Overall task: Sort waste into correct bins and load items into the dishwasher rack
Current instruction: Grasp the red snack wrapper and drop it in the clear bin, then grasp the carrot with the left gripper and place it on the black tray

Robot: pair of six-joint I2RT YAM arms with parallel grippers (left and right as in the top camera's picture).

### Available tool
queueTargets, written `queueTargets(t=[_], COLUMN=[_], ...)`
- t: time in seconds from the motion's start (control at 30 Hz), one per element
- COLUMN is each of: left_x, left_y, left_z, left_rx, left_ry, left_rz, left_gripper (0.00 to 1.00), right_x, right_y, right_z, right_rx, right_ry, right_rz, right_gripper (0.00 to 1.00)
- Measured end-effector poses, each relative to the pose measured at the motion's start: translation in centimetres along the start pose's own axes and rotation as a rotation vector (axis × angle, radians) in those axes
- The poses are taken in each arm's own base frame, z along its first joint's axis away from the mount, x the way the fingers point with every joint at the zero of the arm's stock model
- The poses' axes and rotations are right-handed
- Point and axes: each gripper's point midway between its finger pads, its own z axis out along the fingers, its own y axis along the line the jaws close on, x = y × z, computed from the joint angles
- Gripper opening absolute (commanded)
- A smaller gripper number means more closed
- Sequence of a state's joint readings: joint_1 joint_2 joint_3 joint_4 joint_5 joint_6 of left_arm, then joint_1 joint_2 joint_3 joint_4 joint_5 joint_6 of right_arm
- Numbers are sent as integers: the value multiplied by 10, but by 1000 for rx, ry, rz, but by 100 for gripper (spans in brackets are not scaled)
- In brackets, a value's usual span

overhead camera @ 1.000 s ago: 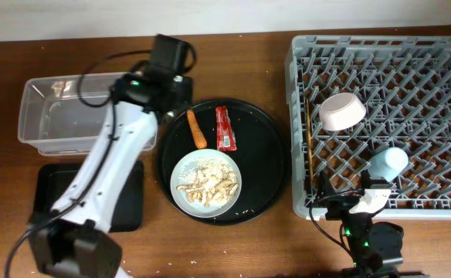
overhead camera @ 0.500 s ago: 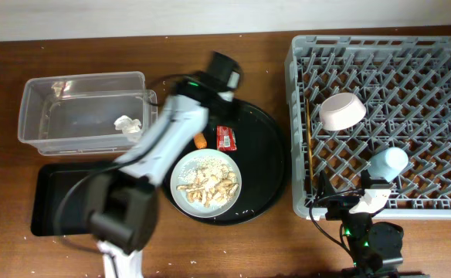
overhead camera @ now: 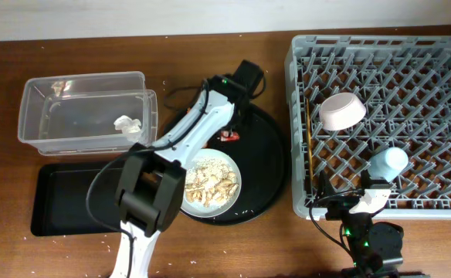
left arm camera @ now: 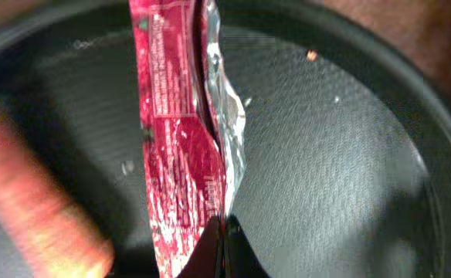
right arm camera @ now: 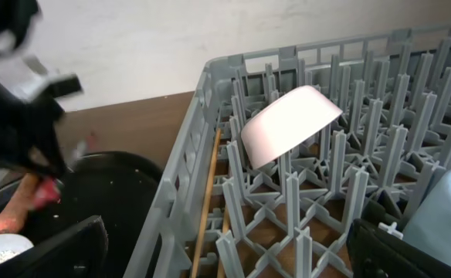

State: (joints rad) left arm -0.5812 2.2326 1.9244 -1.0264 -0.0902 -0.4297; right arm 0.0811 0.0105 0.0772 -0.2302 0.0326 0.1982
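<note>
My left gripper (overhead camera: pixel 230 122) hangs over the red snack wrapper (left arm camera: pixel 181 154) on the round black tray (overhead camera: pixel 268 166), centre frame; it is shut. Right gripper (right arm camera: pixel 225 232) is spread wide.

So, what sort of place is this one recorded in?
Probably a lab tabletop staged as a kitchen clear-up station, not a real kitchen. A grey dishwasher rack holding a white bowl and light-blue cup stands on a wooden table, with a clear plastic box and shallow black tray for waste.
</note>
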Motion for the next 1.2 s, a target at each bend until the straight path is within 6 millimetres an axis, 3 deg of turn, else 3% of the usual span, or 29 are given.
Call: queueTargets(t=[0.07, 0.1, 0.13, 0.17, 0.23, 0.27, 0.3, 0.33, 0.37, 0.43, 0.5, 0.53, 0.6, 0.67, 0.7, 0.77, 0.83, 0.93, 1.0, 1.03, 1.07, 1.2], left_x=[-16, -27, -36, -38, -36, -32, -26, -14, -10, -12, -9, -9, -2, 16, 36, 32, 38, 27, 35, 36, 35, 34], left_y=[27, 59, 109, 155, 237, 268, 281, 297, 305, 296, 270, 228, 153, 94, 78, 72, 81, 94, 96, 95, 95, 96], left_z=[-50, -83, -115, -130, -127, -109, -94, -74, -69, -72, -73, -72, -61, -31, -13, 5, 14, 20, 44, 51, 52, 39], left_rx=[-67, -101, -142, -180, -205, -194, -180, -150, -119, -12, 18, 26, 6, 25, 26, 32, -4, -30, -46, -50, -47, -20], left_ry=[-68, -120, -168, -175, -161, -154, -134, -91, -73, -62, -23, -1, 11, -5, 28, -33, -34, -71, -28, -20, -24, 39], left_rz=[-16, -66, -163, -255, -443, -520, -557, -608, -640, -622, -546, -425, -215, -82, -56, -67, -99, -196, -236, -246, -257, -275], left_gripper=[0, 0, 0, 0, 0, 47, 67, 67, 67, 56, 54, 47, 45, 44, 45, 44, 45, 45, 45, 34, 17, 17], right_x=[0, 0, 0, 0, 0, 0, 0, 0, 0, 0, 0, 0, 0, 0, 0, 0, 0, 0, 0, 0, 0, 0], right_y=[0, 0, 0, 0, 0, 0, 0, 0, 0, 0, 0, 0, 0, 0, 0, 0, 0, 0, 0, 0, 0, 0], right_z=[0, 0, 0, 0, 0, 0, 0, 0, 0, 0, 0, 0, 0, 0, 0, 0, 0, 0, 0, 0, 0, 0], right_rx=[0, 0, 0, 0, 0, -1, -1, 0, 0, 0, 0, 0, 0, 0, 0, 0, 0, 0, 0, 0, 0, 0], right_ry=[0, 0, 0, 0, 0, -1, -1, 0, 0, 0, 0, 0, 0, 0, 0, 1, 1, 1, 1, 0, 0, 0], right_rz=[0, 0, 0, 0, 0, 0, 0, 0, 0, 0, 1, 0, 0, 0, 0, 0, 0, 0, 0, 0, 0, 0], right_gripper=[98, 98, 98, 98, 98, 98, 98, 98, 98, 98, 98, 98, 98, 98, 98, 98, 98, 98, 98, 98, 98, 98])
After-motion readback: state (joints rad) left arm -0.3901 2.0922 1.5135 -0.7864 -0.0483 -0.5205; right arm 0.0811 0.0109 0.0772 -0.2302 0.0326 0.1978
